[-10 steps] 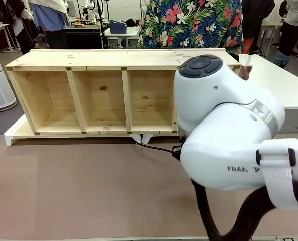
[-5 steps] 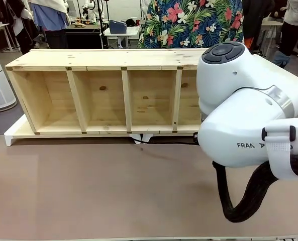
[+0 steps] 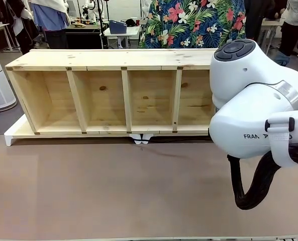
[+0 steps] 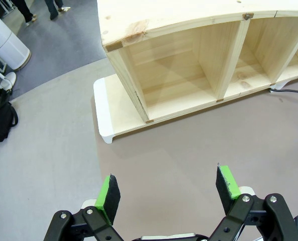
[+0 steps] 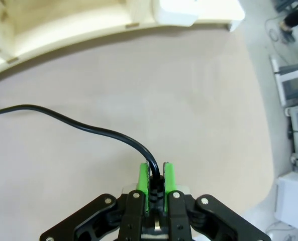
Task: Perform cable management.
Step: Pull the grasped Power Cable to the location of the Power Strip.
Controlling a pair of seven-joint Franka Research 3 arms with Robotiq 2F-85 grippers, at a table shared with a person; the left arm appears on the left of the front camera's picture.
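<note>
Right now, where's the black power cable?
Right wrist view: the cable is clamped in the right gripper at bottom centre, running left across the brown tabletop in front of the wooden shelf unit.

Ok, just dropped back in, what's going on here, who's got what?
The right gripper is shut on the cable, pinching it between its green pads. The rest of the cable trails away across the brown table toward the wooden shelf. The left gripper is open and holds nothing, hanging over bare table near the shelf's end compartment. A person in a floral shirt stands behind the shelf.
</note>
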